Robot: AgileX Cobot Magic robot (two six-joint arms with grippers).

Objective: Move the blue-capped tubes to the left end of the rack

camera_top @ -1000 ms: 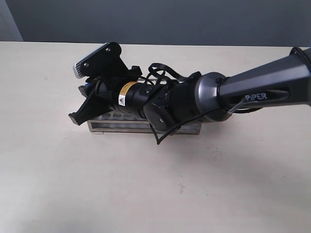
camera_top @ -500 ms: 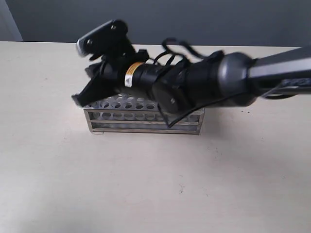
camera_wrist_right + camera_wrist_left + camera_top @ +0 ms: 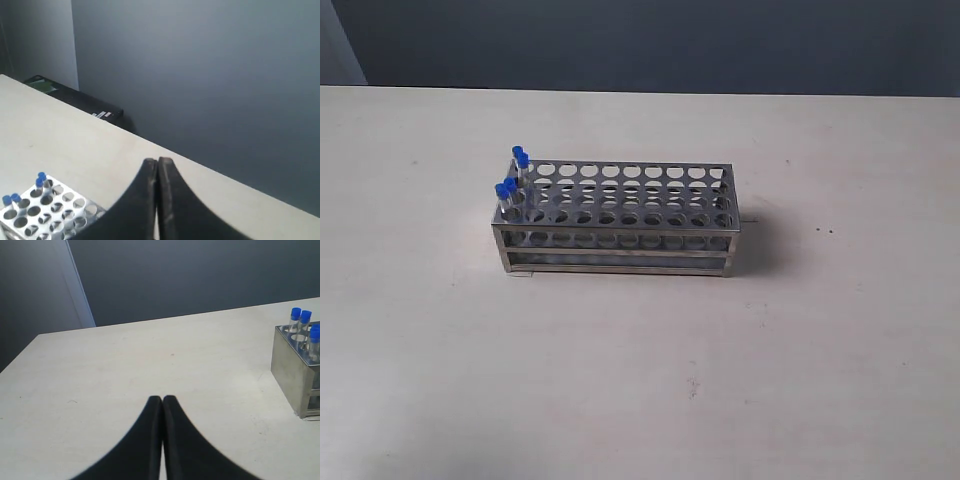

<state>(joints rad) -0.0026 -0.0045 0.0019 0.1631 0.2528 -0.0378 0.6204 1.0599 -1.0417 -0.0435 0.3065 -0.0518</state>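
The steel rack (image 3: 620, 235) stands on the table in the exterior view. Several blue-capped tubes (image 3: 512, 180) stand upright in the holes at its left end. Neither arm shows in the exterior view. In the left wrist view my left gripper (image 3: 162, 399) is shut and empty above bare table, well apart from the rack's end (image 3: 295, 375) and its blue-capped tubes (image 3: 300, 325). In the right wrist view my right gripper (image 3: 157, 162) is shut and empty, raised above the rack (image 3: 45, 212), where the blue-capped tubes (image 3: 40, 181) show at one end.
The table (image 3: 640, 380) is a pale beige surface with a dark grey wall behind it. A dark box (image 3: 75, 100) lies beyond the table's far edge in the right wrist view. A small pin-like thing (image 3: 749, 213) sticks out at the rack's right end.
The right arm, which lay over the rack's left end with its gripper, has lifted and withdrawn out of the exterior view. The rack and tubes are now uncovered.
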